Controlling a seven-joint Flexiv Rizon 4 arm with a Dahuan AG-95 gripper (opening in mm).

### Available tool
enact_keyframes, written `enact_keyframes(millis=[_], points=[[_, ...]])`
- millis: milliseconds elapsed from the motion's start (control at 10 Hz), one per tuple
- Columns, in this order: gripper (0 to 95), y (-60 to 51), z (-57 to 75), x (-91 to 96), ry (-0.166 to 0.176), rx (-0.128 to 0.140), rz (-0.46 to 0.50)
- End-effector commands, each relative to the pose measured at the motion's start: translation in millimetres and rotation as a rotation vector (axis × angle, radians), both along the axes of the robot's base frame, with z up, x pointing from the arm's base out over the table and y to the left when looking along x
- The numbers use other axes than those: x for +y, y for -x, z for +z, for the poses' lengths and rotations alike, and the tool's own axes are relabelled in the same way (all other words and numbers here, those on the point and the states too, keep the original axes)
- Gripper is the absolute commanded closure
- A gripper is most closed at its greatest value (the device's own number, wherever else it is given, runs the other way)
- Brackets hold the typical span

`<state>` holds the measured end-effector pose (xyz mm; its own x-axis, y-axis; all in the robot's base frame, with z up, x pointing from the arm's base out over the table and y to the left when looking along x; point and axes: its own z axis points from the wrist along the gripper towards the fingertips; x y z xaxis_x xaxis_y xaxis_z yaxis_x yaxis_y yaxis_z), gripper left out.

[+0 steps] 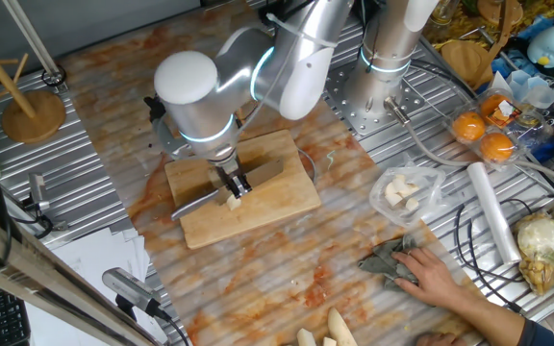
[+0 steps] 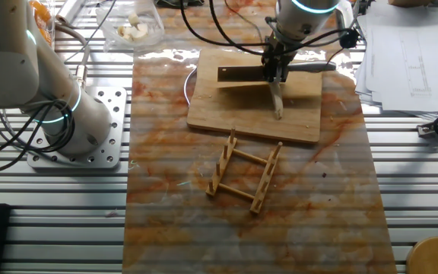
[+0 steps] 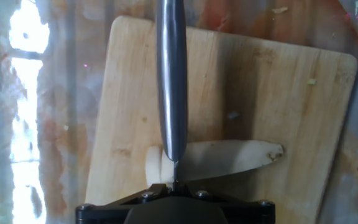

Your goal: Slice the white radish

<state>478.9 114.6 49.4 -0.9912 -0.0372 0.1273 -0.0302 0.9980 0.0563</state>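
Hand view shows the board across most of the picture, with the knife running down the middle, its back toward the camera. The radish lies crosswise on the board under the blade, thick end at left, pointed tip at right. The blade sits on it near the thick end. The fingers are visible at the bottom edge of this view.

From one fixed view, a wooden stand is at far left, then the arm over the board. The gripper is pinching the knife, with the radish just under it. Right of the board are a bag of pale chunks and a person's hand.

From the other fixed view, a wooden rack lies near the board.
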Motion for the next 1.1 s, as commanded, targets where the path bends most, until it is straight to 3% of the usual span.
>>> enact_keyframes(millis=[100,200,400,500,600,800,1000,1100], points=[[95.0,0.6,4.0,1.2,0.016,-0.026,0.007],[95.0,3.4,-14.8,5.2,0.02,-0.049,0.007],[95.0,6.2,-31.5,9.8,0.031,-0.038,0.012],[95.0,4.5,-23.4,6.4,0.064,-0.006,0.047],[95.0,2.5,-12.3,3.4,0.023,-0.01,0.041],[95.0,0.1,11.1,-0.9,-0.008,-0.003,0.036],[95.0,0.7,34.5,-3.3,-0.026,-0.003,0.045],[95.0,0.8,41.0,-3.6,-0.018,-0.004,0.052]])
